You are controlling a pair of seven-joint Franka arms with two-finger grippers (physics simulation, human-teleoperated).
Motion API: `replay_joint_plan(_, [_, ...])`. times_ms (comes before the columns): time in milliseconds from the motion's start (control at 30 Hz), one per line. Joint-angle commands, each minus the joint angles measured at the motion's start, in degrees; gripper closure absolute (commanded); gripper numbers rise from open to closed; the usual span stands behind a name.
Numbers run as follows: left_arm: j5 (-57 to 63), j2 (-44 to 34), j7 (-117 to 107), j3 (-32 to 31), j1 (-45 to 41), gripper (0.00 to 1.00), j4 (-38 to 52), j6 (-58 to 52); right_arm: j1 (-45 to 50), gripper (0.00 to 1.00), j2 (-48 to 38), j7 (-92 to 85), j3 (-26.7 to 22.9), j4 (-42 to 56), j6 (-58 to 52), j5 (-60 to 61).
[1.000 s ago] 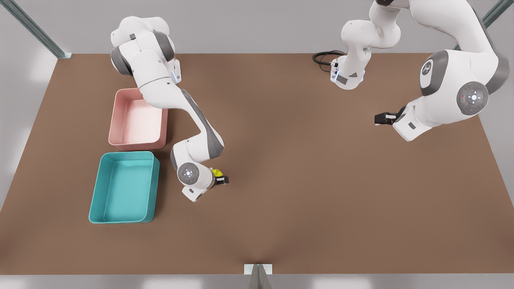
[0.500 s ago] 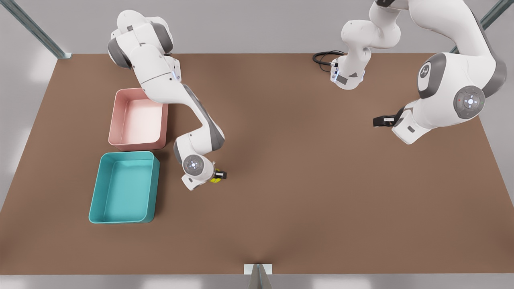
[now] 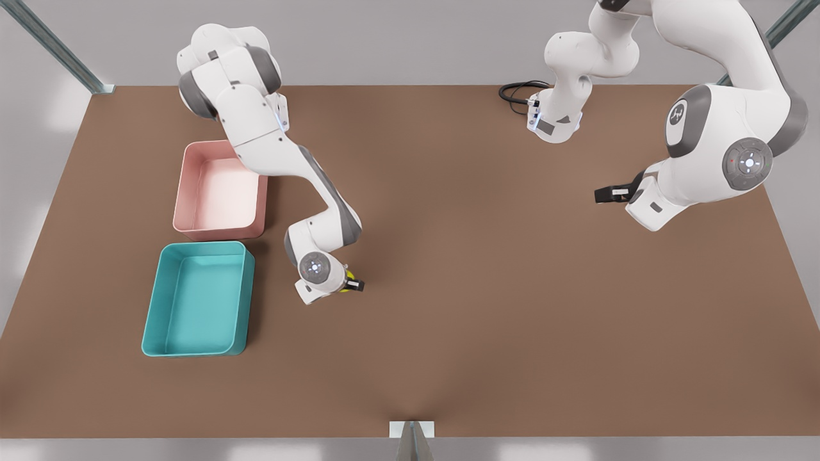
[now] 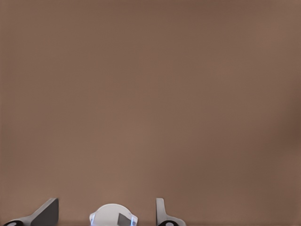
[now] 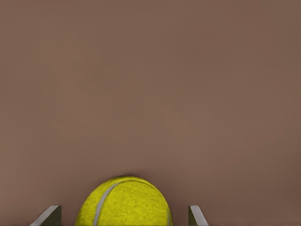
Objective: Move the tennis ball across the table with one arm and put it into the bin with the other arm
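Since a second ago, the right gripper [image 3: 352, 285] has shifted a little away from the bin [image 3: 198, 298] and sits lower over the ball, while the left gripper [image 3: 602, 195] has barely moved. In the right wrist view the right gripper's two fingers [image 5: 49, 215] stand spread on either side of the tennis ball [image 5: 123, 202] with a visible gap on each side, so the ball sits between them without being clasped. In the front view the tennis ball [image 3: 346, 287] peeks out as a yellow sliver under the wrist, resting on the brown worktop [image 3: 487, 320], well clear of the bin's wall on the front view's right and outside it. A pale pink tray [image 3: 221, 195] lies just beside the bin, on its far side, partly crossed by the right arm. The left gripper waits well apart from the bin, toward the front view's right, its fingers [image 4: 47, 214] held apart over bare worktop.
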Motion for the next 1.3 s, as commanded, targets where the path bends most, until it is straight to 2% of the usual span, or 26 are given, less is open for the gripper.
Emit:
replay_joint_plan(0, [0.0, 0.0, -1.7, 0.0, 0.0, 0.00, 0.0, 0.0, 0.0, 0.00, 0.0, 4.4, 0.1, -0.5, 1.4, 0.1])
replay_joint_plan(467, [0.0, 0.7, -1.7, 0.1, 0.3, 0.00, 0.0, -0.6, 0.4, 0.01, 0.5, 4.3, 0.1, -2.2, 2.0, -0.2])
replay_joint_plan(500, [0.0, 0.7, -1.8, 0.1, 0.3, 0.00, 0.0, -0.6, 0.4, 0.03, 0.5, 4.3, 0.1, -2.2, 2.0, -0.3])
replay_joint_plan(567, [0.0, 0.7, -1.8, 0.1, 0.3, 0.00, 0.0, -1.4, 0.5, 0.16, 0.7, 4.0, 0.1, -2.2, 2.2, -0.2])
replay_joint_plan(633, [0.0, 0.7, -1.8, 0.1, 0.3, 0.00, 0.0, -1.6, 0.5, 0.21, 0.8, 4.0, 0.1, -2.0, 2.2, -0.2])
replay_joint_plan(900, [0.0, 0.7, -1.8, 0.1, 0.2, 0.00, 0.0, -1.4, -0.2, 0.27, 0.4, 3.0, 0.2, -1.1, 1.9, 0.0])
replay_joint_plan(967, [0.0, 0.7, -1.8, 0.1, 0.2, 0.00, 0.0, -1.5, -1.0, 0.27, -0.4, -0.2, 0.2, -0.1, 1.3, 0.1])
replay_joint_plan(1067, [0.0, 0.8, -1.8, 0.1, 0.2, 0.00, 0.0, -1.4, -4.1, 0.27, -3.6, -9.6, 0.0, 1.1, -6.4, 0.1])
replay_joint_plan(1167, [0.1, 1.2, -1.7, 0.2, 0.4, 0.00, 0.0, -1.4, -11.1, 0.27, -11.0, -25.0, -0.2, 0.6, -18.4, -0.6])
replay_joint_plan(1267, [0.0, 1.2, -1.8, 0.2, 0.4, 0.00, 0.0, -1.4, -19.4, 0.27, -15.6, -42.6, -0.6, 0.7, -24.5, -7.0])
